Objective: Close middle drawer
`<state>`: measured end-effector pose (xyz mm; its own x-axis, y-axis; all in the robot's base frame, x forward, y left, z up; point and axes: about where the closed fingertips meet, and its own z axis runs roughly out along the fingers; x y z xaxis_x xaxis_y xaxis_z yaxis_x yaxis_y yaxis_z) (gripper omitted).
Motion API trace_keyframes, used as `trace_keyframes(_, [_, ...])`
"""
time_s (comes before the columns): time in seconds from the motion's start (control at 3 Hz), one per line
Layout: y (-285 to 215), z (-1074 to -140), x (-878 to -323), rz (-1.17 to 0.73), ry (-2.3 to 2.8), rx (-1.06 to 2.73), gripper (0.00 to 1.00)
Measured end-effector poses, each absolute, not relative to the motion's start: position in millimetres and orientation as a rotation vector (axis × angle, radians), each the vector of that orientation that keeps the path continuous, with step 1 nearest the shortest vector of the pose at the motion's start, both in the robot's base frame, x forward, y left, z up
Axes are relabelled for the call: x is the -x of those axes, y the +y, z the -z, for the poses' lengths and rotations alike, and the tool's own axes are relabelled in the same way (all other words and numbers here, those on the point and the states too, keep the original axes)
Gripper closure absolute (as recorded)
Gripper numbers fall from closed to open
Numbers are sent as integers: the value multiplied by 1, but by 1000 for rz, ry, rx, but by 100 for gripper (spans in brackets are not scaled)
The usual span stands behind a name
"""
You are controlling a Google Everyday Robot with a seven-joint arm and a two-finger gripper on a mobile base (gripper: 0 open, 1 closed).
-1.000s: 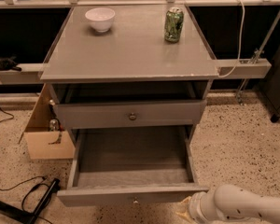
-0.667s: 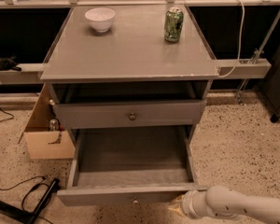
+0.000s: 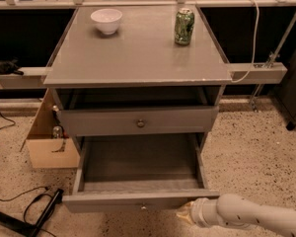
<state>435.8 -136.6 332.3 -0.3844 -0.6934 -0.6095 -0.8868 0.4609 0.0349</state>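
Observation:
The middle drawer [image 3: 138, 169] is pulled far out of the grey cabinet. It is wide, deep and empty, and its low flat front [image 3: 123, 200] faces me at the bottom of the view; its small knob [image 3: 143, 207] just shows under the front's edge. My gripper [image 3: 184, 213] is at the bottom right, on the end of the white arm [image 3: 251, 216]. It sits just below and in front of the right end of the drawer front, close to it or touching it.
The taller-fronted top drawer [image 3: 138, 121] with a bigger knob stands closed above. A white bowl [image 3: 106, 19] and a green can [image 3: 184, 26] stand on the cabinet top [image 3: 138, 58]. A cardboard box [image 3: 47, 142] and cables [image 3: 34, 206] lie on the floor at left.
My gripper has moved a little left and up, closer to the right end of the middle drawer's front. The drawer has moved in slightly.

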Motion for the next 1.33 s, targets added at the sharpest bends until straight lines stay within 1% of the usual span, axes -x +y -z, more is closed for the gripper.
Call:
trace_keyframes(0.67, [-126, -345, -468, -476, 2128, 1301, 100])
trace_keyframes(1.0, [-126, -345, -468, -476, 2128, 1301, 100])
trace_keyframes(1.33, [-115, -357, -497, -474, 2078, 1293, 100])
